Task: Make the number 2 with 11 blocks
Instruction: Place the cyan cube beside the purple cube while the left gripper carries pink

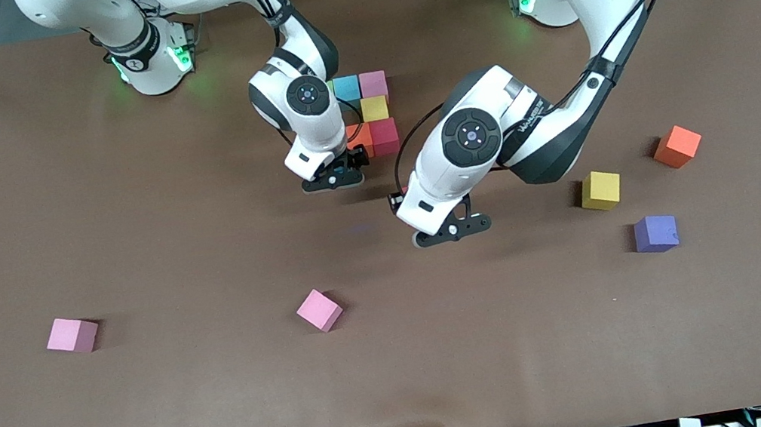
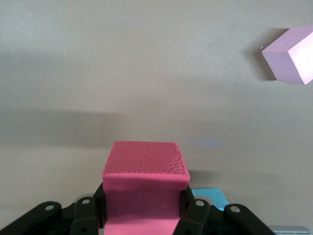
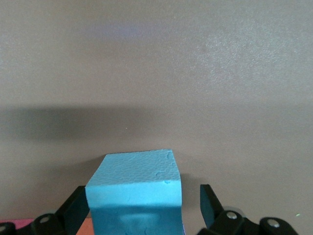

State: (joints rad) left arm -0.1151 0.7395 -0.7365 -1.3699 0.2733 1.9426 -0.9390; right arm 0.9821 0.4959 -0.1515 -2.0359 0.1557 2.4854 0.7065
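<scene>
The partial number 2 [image 1: 375, 109] lies toward the robots' side of the table's middle: light blue [image 1: 346, 87], pink [image 1: 373, 83], yellow [image 1: 374, 108], red [image 1: 384, 136] and orange [image 1: 360, 136] cubes. My right gripper [image 1: 335, 175] is low at its near edge, hiding part of it. In the right wrist view this gripper [image 3: 144, 200] is open around a light blue block [image 3: 134, 188], with a gap at one finger [image 3: 210, 203]. My left gripper [image 1: 452, 230] is over bare table nearer the camera. It [image 2: 145, 205] is shut on a deep pink block [image 2: 145, 171].
Loose blocks lie on the brown table [image 1: 153, 417]: two pink ones [image 1: 72, 335] [image 1: 319, 309] near the camera, and yellow [image 1: 600, 190], orange [image 1: 677, 146] and purple [image 1: 655, 233] toward the left arm's end. One loose pink block shows in the left wrist view [image 2: 291, 54].
</scene>
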